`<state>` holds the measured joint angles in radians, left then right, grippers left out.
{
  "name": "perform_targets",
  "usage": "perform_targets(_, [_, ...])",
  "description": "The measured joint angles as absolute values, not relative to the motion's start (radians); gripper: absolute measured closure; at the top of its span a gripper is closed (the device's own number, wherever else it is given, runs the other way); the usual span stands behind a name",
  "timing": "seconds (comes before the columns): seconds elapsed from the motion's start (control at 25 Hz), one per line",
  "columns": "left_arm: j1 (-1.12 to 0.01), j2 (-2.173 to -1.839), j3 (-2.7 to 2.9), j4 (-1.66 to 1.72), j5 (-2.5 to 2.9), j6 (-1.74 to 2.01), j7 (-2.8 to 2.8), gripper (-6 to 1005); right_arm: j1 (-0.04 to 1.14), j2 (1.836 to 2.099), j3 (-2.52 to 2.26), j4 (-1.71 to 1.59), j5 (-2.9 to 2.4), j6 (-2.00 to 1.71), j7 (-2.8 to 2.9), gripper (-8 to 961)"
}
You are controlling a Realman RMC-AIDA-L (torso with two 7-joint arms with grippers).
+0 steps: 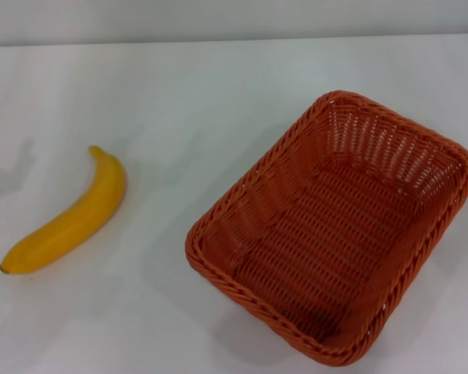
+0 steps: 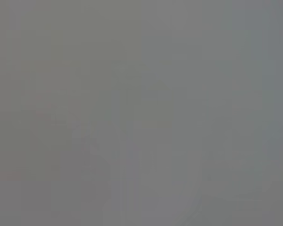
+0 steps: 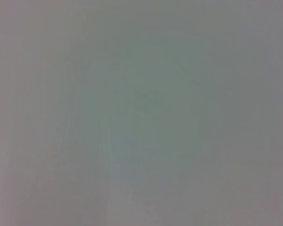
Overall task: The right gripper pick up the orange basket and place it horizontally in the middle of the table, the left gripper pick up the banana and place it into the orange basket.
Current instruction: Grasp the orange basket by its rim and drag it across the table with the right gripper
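Orange wicker basket (image 1: pixel 331 234) resting upright and empty on the white desk (image 1: pixel 179 101), at about four o'clock from the middle of the head view, well off centre toward the robot's right. Long axis running diagonally, from roughly seven o'clock to one o'clock, so not yet horizontal and not yet in the middle. Near corner almost touching the lower edge of the view; nothing of the basket cut off, though.

Yellow banana (image 1: pixel 70 218) lying flat at about nine o'clock, well apart from the basket, bare desk between them. Long axis also diagonal: dark tip down at seven o'clock, stem up at one o'clock, curve bowing toward the lower right.

Neither pincer in sight from the head camera, so impossible to tell whether either stands wide, narrow or holding anything. Both wrist views showing only a featureless grey field, nothing recognisable in them.

Judging by sides alone: basket on the right arm's side, banana on the left arm's side, matching the task's split. First step apparently not begun; likely need for a swing of the basket toward nine o'clock plus a turn to level its long axis across the desk.
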<state>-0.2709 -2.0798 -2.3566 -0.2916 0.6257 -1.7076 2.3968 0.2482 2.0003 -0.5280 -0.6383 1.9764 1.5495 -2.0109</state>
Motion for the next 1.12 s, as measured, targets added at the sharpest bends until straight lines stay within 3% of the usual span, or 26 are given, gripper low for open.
perform_targets(0.16, [-0.261, -2.08, -2.356, -0.291, 0.626, -1.712, 2.394, 119, 0.263, 1.989, -0.664, -0.905, 1.84, 1.395, -1.772, 137])
perform_targets(0.52, [-0.237, -2.08, -2.359, -0.293, 0.626, -1.716, 2.38, 120, 0.454, 1.966, -0.706, -1.349, 1.192, 1.398, -1.159, 152])
perform_targets(0.72, [-0.236, -2.079, -2.356, -0.292, 0.626, -1.717, 2.379, 120, 0.624, 1.898, -0.783, -1.43, 0.883, 1.595, -0.898, 160])
perform_targets(0.84, [-0.24, -2.079, -2.354, -0.292, 0.629, -1.717, 2.379, 120, 0.702, 1.876, -0.801, -1.421, 0.789, 1.699, -0.83, 165])
perform_targets(1.0, [-0.238, -2.078, -2.353, -0.295, 0.635, -1.721, 2.379, 120, 0.82, 1.879, -0.828, -1.344, 0.666, 1.778, -0.769, 172])
perform_targets(1.12, [-0.235, -2.077, -2.353, -0.293, 0.636, -1.722, 2.379, 120, 0.875, 1.895, -0.886, -1.282, 0.587, 1.778, -0.734, 177])
